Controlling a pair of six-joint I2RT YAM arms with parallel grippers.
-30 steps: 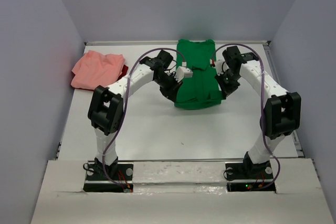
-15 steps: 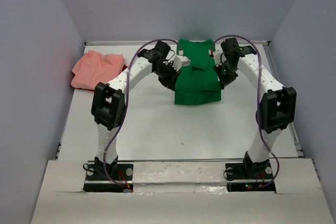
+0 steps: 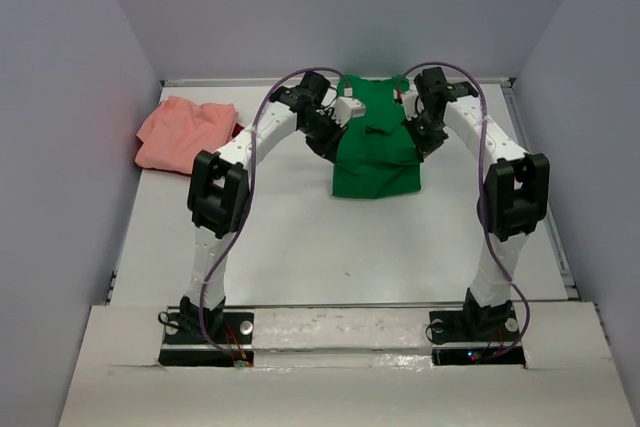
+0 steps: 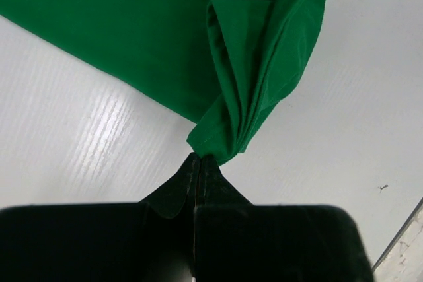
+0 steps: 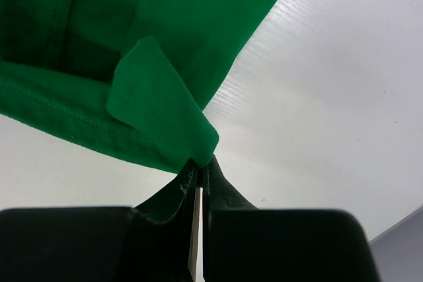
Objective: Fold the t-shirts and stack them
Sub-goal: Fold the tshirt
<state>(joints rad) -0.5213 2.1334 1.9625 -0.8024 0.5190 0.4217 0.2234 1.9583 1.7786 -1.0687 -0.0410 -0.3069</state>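
Gripping a bunched edge of the green t-shirt [image 4: 165,37] in the left tool [image 4: 198,160], jaws pressed together on the cloth, and likewise pinching a folded corner of it in the right tool [image 5: 200,164], jaws closed down on the fabric. Held so at the far middle of the white bench [image 3: 300,237], one pinch on each side of the shirt, the rest hanging down in folds onto the bench. Off at the far left, well apart, with the salmon-pink t-shirt [image 3: 185,132] crumpled in a heap and the dark red cloth [image 3: 237,134] showing at its right edge.
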